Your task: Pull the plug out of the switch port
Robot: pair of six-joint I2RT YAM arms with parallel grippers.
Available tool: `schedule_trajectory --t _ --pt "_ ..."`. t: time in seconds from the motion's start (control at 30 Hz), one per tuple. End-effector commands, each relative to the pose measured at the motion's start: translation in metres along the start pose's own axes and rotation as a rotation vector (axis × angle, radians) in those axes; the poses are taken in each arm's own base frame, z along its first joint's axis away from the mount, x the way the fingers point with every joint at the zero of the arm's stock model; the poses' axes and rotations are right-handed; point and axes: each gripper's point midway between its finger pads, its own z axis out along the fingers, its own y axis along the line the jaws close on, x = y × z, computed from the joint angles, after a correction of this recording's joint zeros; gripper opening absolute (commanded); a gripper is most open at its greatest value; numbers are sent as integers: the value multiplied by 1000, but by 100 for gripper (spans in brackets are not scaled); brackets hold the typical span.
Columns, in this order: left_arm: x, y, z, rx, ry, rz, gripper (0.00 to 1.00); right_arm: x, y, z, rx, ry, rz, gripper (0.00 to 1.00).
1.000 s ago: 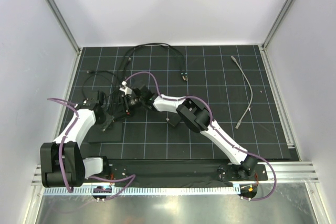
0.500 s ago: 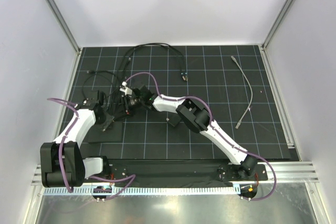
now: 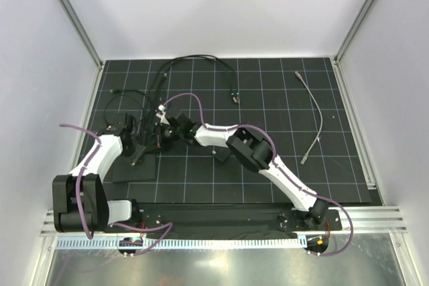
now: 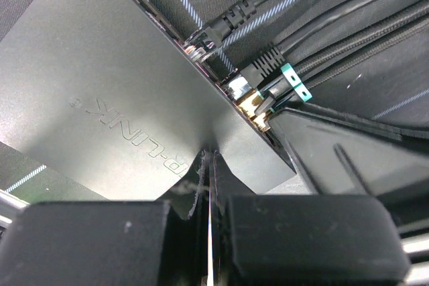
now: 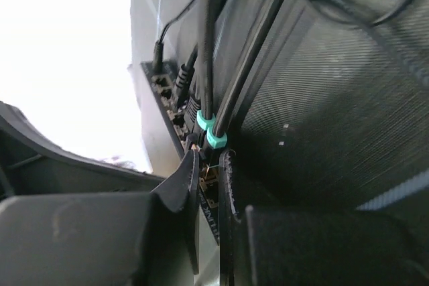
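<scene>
The switch (image 3: 134, 169) is a flat matte-black box at the left of the mat. In the left wrist view its lid (image 4: 114, 98) fills much of the frame. The port edge (image 4: 221, 82) holds several black plugs. My left gripper (image 4: 209, 159) is shut, its tips resting on the lid near the port edge; it also shows in the top view (image 3: 139, 147). My right gripper (image 5: 209, 165) reaches in from the right (image 3: 161, 137) and is shut on a gold-tipped plug (image 5: 208, 159) whose cable carries a teal band (image 5: 216, 140). That plug (image 4: 251, 98) still sits at the port.
Black cables (image 3: 194, 61) loop from the switch toward the back of the mat and end in loose connectors (image 3: 234, 96). A small black square block (image 3: 220, 155) lies under the right forearm. A grey cable (image 3: 316, 108) lies at the right. Metal frame posts stand at both sides.
The right gripper has shifted slightly to the right at the switch's port edge. The left arm's elbow has barely moved. The grips look unchanged.
</scene>
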Motion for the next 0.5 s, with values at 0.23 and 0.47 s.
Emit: schedule_trajectory --t 0.23,0.47 --pt "36 57 27 -238 121 40 0 -32 -45 2 212 -305 -81 1" --pt "37 57 27 -229 116 38 0 -64 -18 -25 7 -373 105 1"
